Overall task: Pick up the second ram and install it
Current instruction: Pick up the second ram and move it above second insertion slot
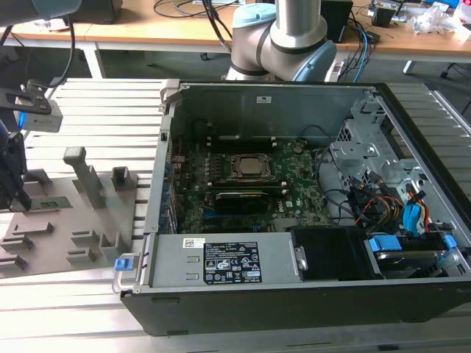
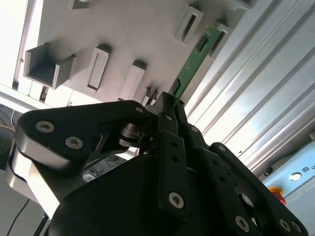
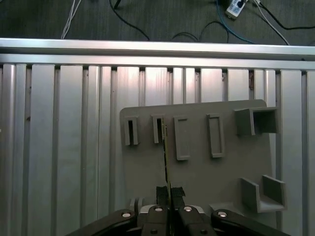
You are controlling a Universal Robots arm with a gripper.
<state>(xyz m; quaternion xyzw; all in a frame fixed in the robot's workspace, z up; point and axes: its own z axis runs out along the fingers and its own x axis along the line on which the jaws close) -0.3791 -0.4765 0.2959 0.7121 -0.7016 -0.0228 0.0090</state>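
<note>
Gripper [image 3: 170, 192] pinches the second ram [image 3: 166, 157] by 1 end, edge-on, likely for alignment with a memory slot in the open computer case [image 3: 206, 183].

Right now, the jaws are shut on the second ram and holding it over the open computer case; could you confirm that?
Not quite. The jaws are shut on the second ram, but they hold it over the grey slotted tray, not the open computer case, which stands at the exterior view's right of the tray. Both wrist views show this.
</note>
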